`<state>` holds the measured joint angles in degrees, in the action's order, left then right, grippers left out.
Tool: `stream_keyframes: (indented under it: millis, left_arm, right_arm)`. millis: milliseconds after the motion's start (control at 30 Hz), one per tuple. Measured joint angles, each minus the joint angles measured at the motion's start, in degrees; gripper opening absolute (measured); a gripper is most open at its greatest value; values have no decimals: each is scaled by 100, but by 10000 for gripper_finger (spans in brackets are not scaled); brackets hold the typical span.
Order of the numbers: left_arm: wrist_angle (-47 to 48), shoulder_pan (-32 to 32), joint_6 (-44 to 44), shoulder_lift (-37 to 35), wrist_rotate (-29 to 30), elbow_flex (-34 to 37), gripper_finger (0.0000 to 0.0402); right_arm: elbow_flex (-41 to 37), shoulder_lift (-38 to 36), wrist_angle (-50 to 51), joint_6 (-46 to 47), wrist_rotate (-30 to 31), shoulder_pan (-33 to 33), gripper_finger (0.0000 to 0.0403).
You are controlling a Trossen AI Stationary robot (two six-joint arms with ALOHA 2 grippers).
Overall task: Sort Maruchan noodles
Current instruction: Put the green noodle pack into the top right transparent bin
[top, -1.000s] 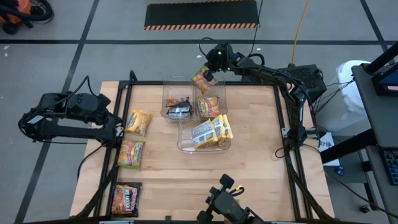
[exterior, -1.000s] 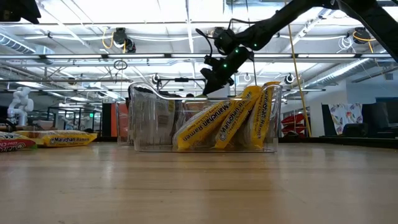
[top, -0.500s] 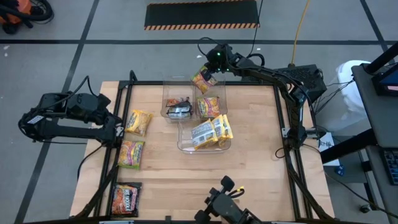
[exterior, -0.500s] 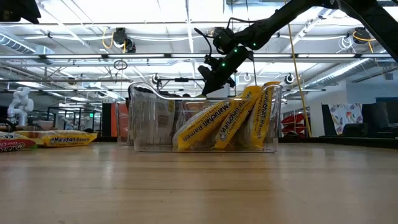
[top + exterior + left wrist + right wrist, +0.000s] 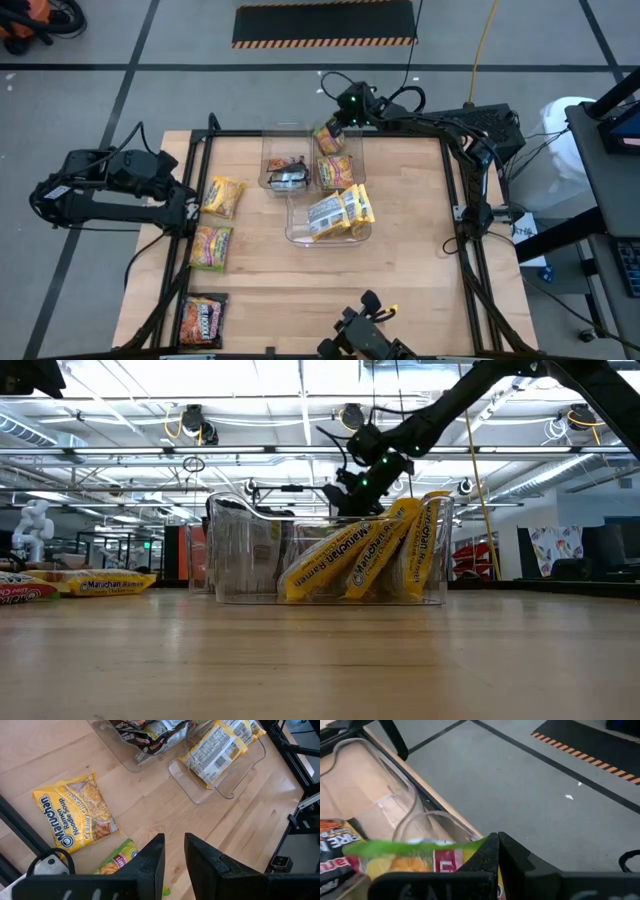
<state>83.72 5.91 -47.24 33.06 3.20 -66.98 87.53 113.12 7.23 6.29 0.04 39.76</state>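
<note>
Holding a green-edged yellow packet (image 5: 329, 138) pinched in our right gripper (image 5: 338, 125) above the far bin (image 5: 338, 152), we should centre it over that compartment, lower, then release. Our left gripper (image 5: 173, 857) waits at the table's left edge, slightly parted, empty.

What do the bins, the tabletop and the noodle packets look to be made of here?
Bins: clear, glossy rigid plastic; the packets inside show through the walls. Tabletop: light wood, probably butcher-block, with visible grain and plank seams, matte. Noodle packets, such as the yellow one: thin printed plastic film, slightly shiny and crinkled at the edges.
</note>
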Motion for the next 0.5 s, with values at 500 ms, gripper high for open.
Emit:
stream_keyframes:
  millis: [500]
  left_arm:
    - [-2,0,-7,-2,-2,0,79]
  right_arm:
    - [-593,-154,-952,200,95,-127,0]
